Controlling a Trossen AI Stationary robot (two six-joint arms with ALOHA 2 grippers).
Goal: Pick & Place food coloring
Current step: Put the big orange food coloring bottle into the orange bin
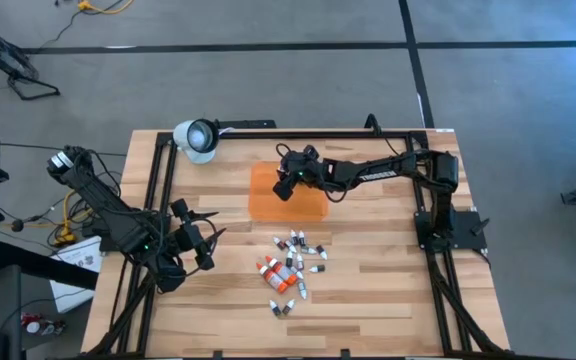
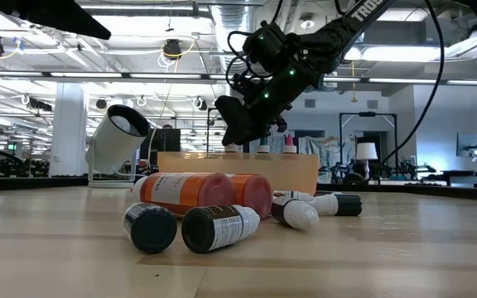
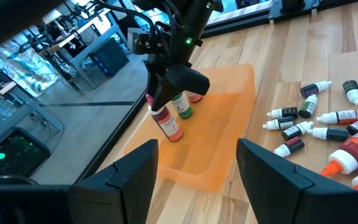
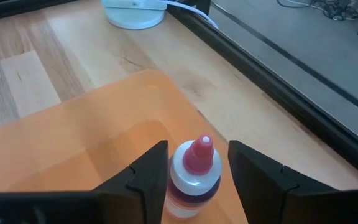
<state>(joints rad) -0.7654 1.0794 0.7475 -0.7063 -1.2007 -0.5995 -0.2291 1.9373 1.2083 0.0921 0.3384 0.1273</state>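
Fingers of the right gripper [image 4: 191,165] stand apart around an upright pink-capped bottle [image 4: 194,173] on the orange tray's [image 1: 308,208] far-left corner; left gripper [image 3: 194,165] waits open.

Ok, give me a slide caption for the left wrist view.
Right gripper setting a red-capped bottle upright in the orange tray, remaining food coloring bottles scattered nearby.

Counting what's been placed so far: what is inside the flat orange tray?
Three small bottles stand in the flat orange tray: a red one between the right pincer's fingers, a green one, another mostly hidden behind the arm.
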